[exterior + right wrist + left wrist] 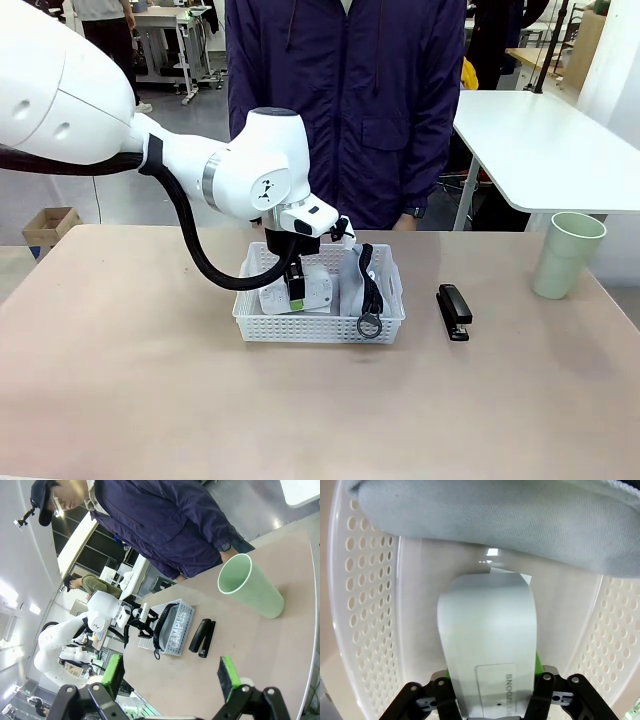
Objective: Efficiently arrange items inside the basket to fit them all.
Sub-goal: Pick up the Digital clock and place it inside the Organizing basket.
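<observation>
The smooth white box [487,645] sits closest to the lens, a flat rounded rectangle with a pale label of faint grey print. The left fingers [538,662], black with green pads, are clamped on its two long sides. The box is down inside the basket [367,595]. The basket's glossy white plastic walls are punched with rows of round holes and curve at the corners. Just past the box's far end, the grey pouch [520,520], soft woven cloth, bulges across the basket.

From the front, the basket [320,326] stands in the middle of the tan counter [150,390], toward its far edge. The left fingers [294,285] reach down into it over the box [318,292]. The pouch [350,272] fills the basket's right part. Its black strap [370,285] drapes over the near rim and its ring [369,326] hangs against the lattice wall.

A slim black stapler [453,311] lies flat on the counter just right of the basket, not touching it. A pale green cup [567,255], tapered and matt, stands upright near the counter's far right corner.

The right fingers [114,672] are spread wide apart above the counter, well away from the cup [252,587] and stapler [202,637].
</observation>
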Motion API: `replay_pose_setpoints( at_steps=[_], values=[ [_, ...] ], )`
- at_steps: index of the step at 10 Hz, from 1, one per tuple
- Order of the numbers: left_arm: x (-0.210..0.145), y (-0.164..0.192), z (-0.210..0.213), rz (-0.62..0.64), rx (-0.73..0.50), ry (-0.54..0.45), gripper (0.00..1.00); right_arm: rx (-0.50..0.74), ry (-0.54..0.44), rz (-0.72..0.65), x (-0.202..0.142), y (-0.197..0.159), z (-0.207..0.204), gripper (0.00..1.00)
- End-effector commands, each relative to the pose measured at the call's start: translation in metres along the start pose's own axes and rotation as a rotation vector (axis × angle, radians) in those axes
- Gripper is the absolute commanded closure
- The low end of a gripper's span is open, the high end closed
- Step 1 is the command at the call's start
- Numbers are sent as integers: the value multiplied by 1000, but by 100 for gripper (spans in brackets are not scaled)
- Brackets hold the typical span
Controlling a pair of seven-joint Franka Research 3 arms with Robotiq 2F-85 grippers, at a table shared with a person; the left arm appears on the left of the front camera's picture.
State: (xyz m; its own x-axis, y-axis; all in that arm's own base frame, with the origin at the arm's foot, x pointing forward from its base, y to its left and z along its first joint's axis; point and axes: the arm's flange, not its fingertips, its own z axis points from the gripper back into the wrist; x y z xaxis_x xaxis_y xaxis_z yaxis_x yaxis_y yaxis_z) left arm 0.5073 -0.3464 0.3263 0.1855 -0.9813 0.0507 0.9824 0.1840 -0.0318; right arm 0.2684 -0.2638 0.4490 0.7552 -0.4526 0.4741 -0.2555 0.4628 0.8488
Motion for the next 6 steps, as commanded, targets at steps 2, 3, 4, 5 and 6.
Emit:
replay_pose_setpoints(
  at_steps=[2, 3, 4, 5, 6],
  values=[
    [3, 1, 0, -9, 10, 17, 0, 19, -18, 29, 3, 0, 0, 0],
    [3, 2, 1, -13, 10, 20, 0, 19, -18, 29, 3, 0, 0, 0],
    [2, 1, 1, -17, 12, 17, 0, 19, -18, 29, 3, 0, 0, 0],
    [0, -1, 3, -18, 20, 3, 0, 19, -18, 29, 3, 0, 0, 0],
    [-4, -7, 12, -16, 57, -15, 0, 19, -18, 29, 3, 0, 0, 0]
  ],
)
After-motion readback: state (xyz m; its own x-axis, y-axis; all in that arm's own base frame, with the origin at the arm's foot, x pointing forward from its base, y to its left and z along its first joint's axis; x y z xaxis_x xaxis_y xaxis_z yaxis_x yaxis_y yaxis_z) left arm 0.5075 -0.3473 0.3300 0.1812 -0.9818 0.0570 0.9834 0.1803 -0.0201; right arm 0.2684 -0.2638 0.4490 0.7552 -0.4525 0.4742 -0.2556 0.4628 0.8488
